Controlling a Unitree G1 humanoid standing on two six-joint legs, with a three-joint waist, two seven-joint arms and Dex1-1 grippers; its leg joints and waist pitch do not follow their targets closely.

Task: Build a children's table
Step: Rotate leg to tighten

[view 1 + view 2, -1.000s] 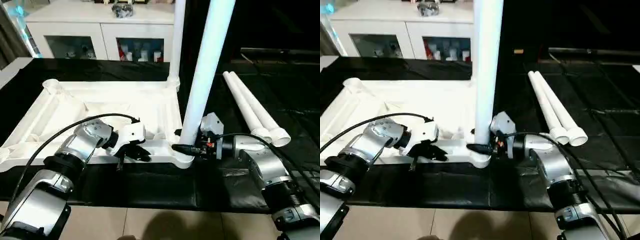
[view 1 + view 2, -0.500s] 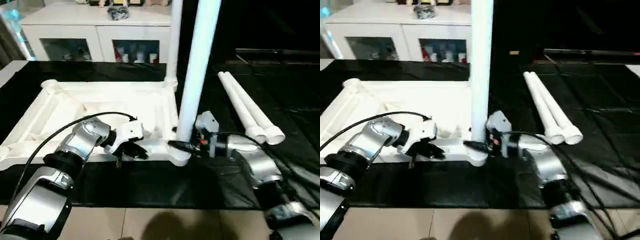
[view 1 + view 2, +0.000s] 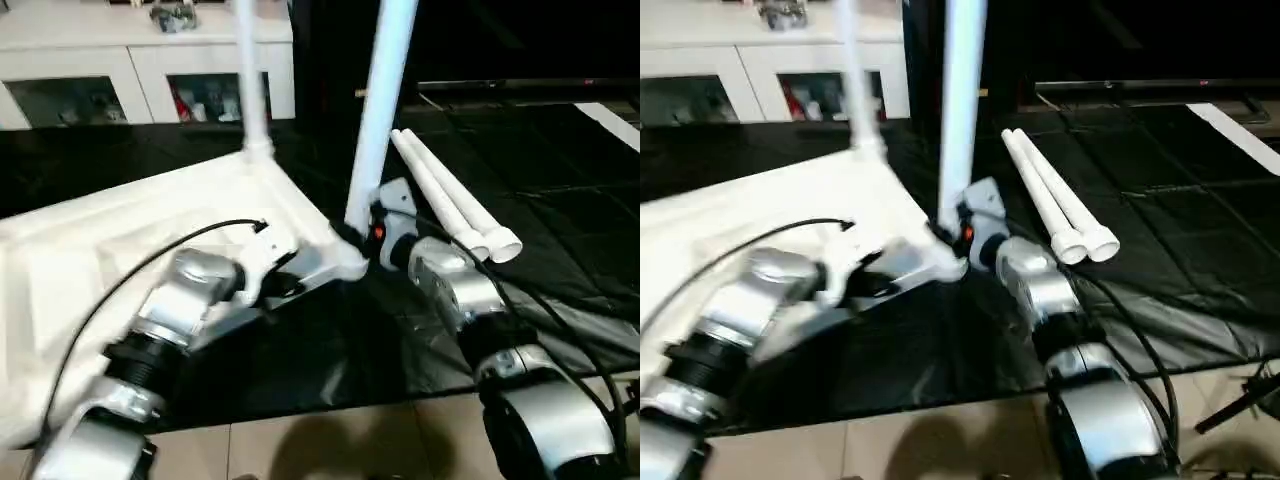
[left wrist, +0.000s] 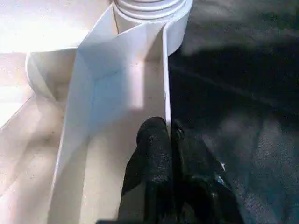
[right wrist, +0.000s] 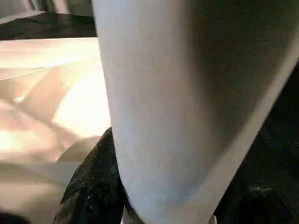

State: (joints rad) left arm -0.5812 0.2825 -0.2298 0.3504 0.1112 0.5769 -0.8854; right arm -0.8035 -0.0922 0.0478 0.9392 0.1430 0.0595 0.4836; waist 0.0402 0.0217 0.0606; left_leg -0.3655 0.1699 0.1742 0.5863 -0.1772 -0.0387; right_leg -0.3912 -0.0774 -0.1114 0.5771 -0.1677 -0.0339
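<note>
The table top (image 3: 120, 240) lies upside down on the black mat (image 3: 560, 200), ribbed underside up, and two legs are already standing in its corner sockets. The right gripper (image 3: 352, 236) is clamped on the base of the near leg (image 3: 375, 120), one black finger (image 5: 93, 186) wrapped against the white tube just above the socket. The left gripper (image 4: 169, 140) is pinched tight on the thin rim wall of the table top, one finger either side of it, right beside that same corner. That near leg rises almost straight up, long axis vertical with a slight lean to the right, top end out of view. The far leg (image 3: 250, 80) stands upright at the corner behind it. The two spare legs (image 3: 445, 200) lie side by side on the mat to the right, wide ends toward the robot, long axes running away from it. Here's the danger as I read it: the table top looks skewed on the mat, so if the left grip slips off that thin rim the whole top could swing. If the right arm pushes off-axis, the near leg could jam crooked in the socket or pop out.
</note>
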